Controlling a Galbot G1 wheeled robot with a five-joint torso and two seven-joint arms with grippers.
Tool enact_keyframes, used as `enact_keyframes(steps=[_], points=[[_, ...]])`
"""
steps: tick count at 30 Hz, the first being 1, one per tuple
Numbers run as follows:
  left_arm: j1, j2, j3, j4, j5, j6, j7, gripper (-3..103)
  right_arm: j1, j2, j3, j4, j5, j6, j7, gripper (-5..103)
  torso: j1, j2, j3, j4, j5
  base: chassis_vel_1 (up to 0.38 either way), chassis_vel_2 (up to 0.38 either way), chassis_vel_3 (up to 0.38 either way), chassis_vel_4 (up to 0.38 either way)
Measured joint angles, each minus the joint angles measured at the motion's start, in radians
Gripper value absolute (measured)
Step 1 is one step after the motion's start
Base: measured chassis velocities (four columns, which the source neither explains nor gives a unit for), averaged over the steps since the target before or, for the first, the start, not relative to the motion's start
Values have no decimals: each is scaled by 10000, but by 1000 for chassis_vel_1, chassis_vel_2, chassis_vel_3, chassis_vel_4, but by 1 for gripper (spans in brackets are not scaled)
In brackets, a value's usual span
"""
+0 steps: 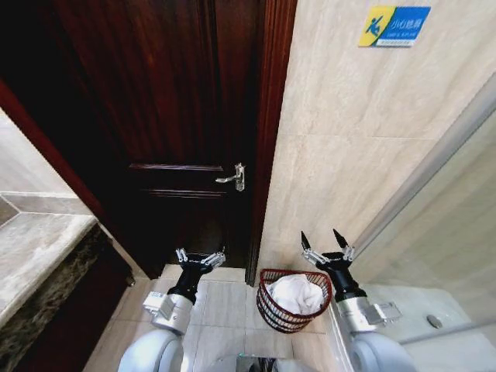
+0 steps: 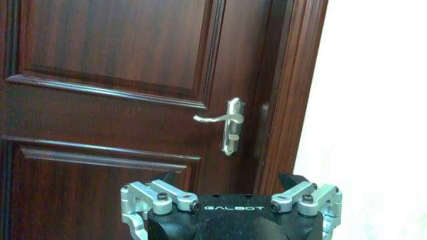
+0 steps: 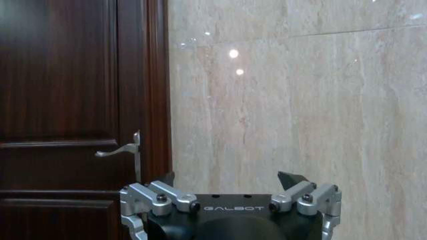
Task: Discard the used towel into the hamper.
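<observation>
The hamper (image 1: 266, 304), a small round reddish-brown wire basket, stands on the tiled floor by the door frame, between my two arms. A crumpled white towel (image 1: 297, 293) lies inside it, lying up to about the rim. My right gripper (image 1: 321, 235) is held up just right of the hamper, open and empty; the right wrist view has the same gripper (image 3: 229, 176) facing the beige wall. Left of the hamper, my left gripper (image 1: 201, 256) is raised in front of the door, also open and empty. It (image 2: 230, 177) points at the door in the left wrist view.
A dark wooden door (image 1: 178, 116) with a silver lever handle (image 1: 232, 177) is shut straight ahead. A marble counter (image 1: 31, 248) juts in at the left. Beige tiled wall (image 1: 349, 139) and a glass partition (image 1: 442, 201) close the right side. Open floor tiles (image 1: 221, 302) lie between my arms.
</observation>
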Motion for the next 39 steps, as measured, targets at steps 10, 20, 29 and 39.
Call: enact_keyframes(steps=[10, 20, 29, 39], points=[[0, 0, 0, 0, 0, 0, 0, 100, -2, 0, 1, 0, 0, 0, 0, 100, -5, 2, -2, 0, -1, 134, -116, -119, 120], [1, 0, 0, 0, 0, 0, 0, 100, -1, 0, 1, 0, 0, 0, 0, 100, -3, 0, -1, 0, 0, 93, -91, -100, 86], [0, 0, 0, 0, 0, 0, 0, 100, 0, 0, 0, 0, 0, 0, 0, 100, -1, -1, 0, -1, 0, 78, -74, -73, 76], [0, 0, 0, 0, 0, 0, 0, 100, -1, 0, 1, 0, 0, 0, 0, 100, -1, -1, 0, 0, 0, 107, -92, -100, 98]])
